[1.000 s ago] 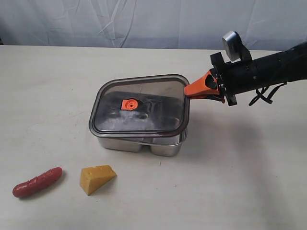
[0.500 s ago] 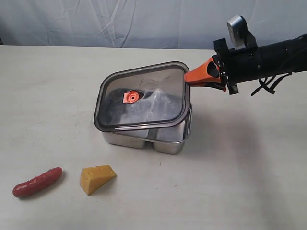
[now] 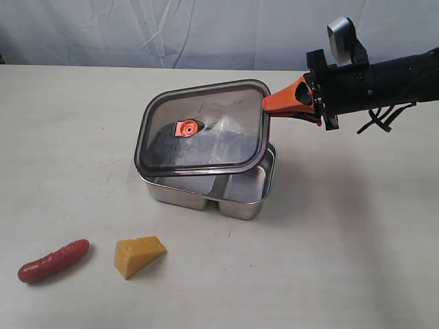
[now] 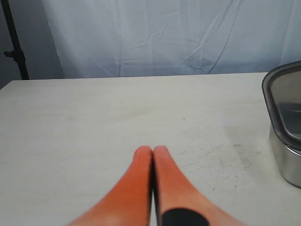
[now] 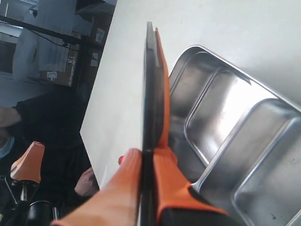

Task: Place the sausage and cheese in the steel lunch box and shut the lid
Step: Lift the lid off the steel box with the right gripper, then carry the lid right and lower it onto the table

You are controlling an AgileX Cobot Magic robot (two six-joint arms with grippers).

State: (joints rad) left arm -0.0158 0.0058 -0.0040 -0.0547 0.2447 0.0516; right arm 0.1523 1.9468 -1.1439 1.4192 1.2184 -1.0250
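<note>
Your right gripper (image 3: 271,104) is clamped on the lid (image 3: 202,127), tilting it over the lunch box (image 3: 240,200), with the sausage (image 3: 53,261) and cheese (image 3: 139,255) on the table (image 3: 343,240) and your left gripper (image 4: 151,153) pressed together.

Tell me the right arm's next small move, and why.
Probably lift the lid higher and carry it aside to the table. The right hand is shut on the lid's edge, and the lid hangs tilted over the steel lunch box, covering most of it. The sausage and cheese lie on the table, outside the box.
</note>
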